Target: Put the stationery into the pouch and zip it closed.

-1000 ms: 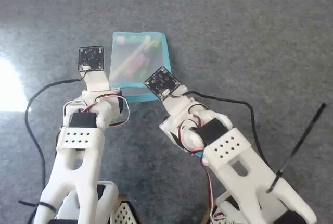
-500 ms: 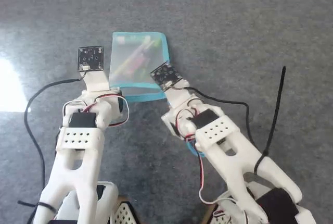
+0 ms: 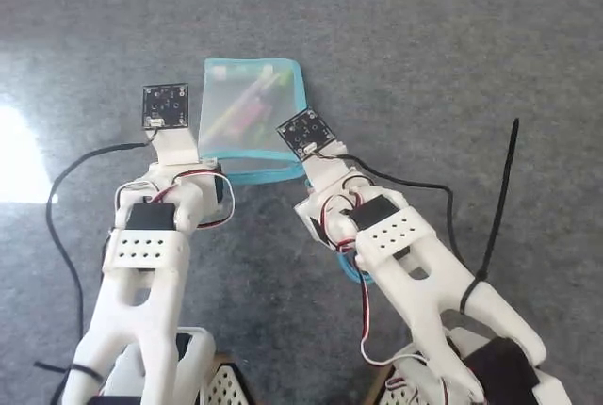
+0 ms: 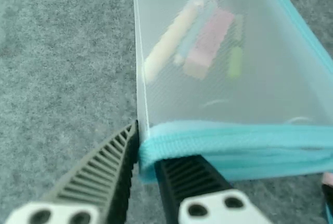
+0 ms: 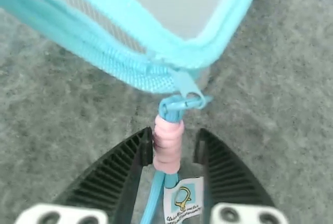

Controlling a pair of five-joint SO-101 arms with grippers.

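Note:
The translucent pouch (image 3: 250, 113) with teal trim lies on the grey mat, with coloured stationery (image 4: 208, 41) inside it. My left gripper (image 4: 145, 164) is shut on the near left corner of the pouch's zip edge (image 4: 229, 143). At the other near corner the zip slider (image 5: 183, 86) sits at the end of the zip. Its pink pull bead (image 5: 167, 143) hangs between the fingers of my right gripper (image 5: 174, 135). That gripper stands narrowly open, with the bead against one finger and a gap to the other. A teal cord and a paper tag (image 5: 179, 203) trail from the bead.
A black cable (image 3: 57, 226) curves over the mat (image 3: 452, 66) left of the left arm. A thin black strip (image 3: 499, 207) stands up beside the right arm (image 3: 396, 235). The mat is bare to the right of the pouch and beyond it.
The right arm came down a little with a small shift sideways, and its gripper narrowed. The left arm and the pouch stayed still.

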